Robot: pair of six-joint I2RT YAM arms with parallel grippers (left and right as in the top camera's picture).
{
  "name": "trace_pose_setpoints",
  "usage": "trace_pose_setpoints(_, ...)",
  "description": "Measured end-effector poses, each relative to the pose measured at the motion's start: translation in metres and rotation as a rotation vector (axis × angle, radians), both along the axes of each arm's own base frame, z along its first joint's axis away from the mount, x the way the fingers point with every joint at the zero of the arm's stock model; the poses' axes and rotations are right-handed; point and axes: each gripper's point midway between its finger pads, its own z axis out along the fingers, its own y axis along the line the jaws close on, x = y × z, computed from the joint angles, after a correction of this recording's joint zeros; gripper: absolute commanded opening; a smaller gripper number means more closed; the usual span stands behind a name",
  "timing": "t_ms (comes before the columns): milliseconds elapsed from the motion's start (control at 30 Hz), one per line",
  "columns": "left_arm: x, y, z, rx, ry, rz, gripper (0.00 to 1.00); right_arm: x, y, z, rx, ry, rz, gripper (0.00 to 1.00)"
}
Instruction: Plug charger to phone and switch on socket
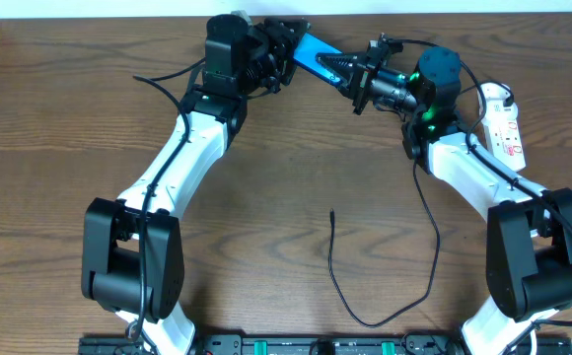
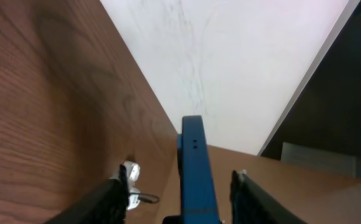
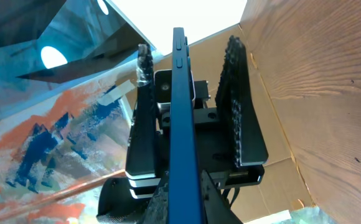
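The phone (image 1: 316, 54), blue and slim, is held off the table at the back centre between both arms. My right gripper (image 1: 351, 71) is shut on its right end; in the right wrist view the phone (image 3: 182, 124) runs edge-on out of that gripper (image 3: 190, 194). My left gripper (image 1: 291, 49) straddles the other end. In the left wrist view the phone (image 2: 196, 168) stands between the fingers (image 2: 112, 199) with a gap on each side, so the left gripper (image 2: 178, 177) is open. The charger (image 1: 331, 256), a thin black cable, lies loose on the table. The socket (image 1: 506, 123) lies at the right.
The table's back edge and a white wall (image 2: 230, 62) are just behind the phone. A cardboard panel (image 3: 280, 168) stands at the table edge. Both arm bases (image 1: 133, 256) sit at the front corners.
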Motion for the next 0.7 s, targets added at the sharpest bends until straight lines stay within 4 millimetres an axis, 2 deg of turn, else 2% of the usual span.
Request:
trace_pose_setpoints(100, 0.0000, 0.0000, 0.0001, 0.000, -0.001, 0.000, 0.42, -0.0001, 0.0001, 0.0000, 0.000, 0.000, 0.001, 0.01)
trace_pose_setpoints(267, 0.0001, 0.0000, 0.0001, 0.001, -0.001, 0.000, 0.26, -0.0003, 0.0007, 0.0000, 0.000, 0.001, 0.000, 0.02)
trace_pose_setpoints(400, 0.0003, 0.0004, 0.0002, 0.000, -0.001, 0.001, 0.18, -0.0003, 0.0021, -0.0001, 0.002, 0.004, -0.002, 0.02)
trace_pose_setpoints(500, 0.0008, 0.0008, 0.0011, -0.005, -0.002, 0.004, 0.08, -0.0005, 0.0038, -0.0009, 0.001, 0.008, -0.004, 0.01)
trace_pose_setpoints(700, 0.0015, 0.0025, 0.0011, -0.012, 0.005, 0.010, 0.08, -0.0007, 0.0064, -0.0028, -0.003, 0.004, -0.004, 0.02)
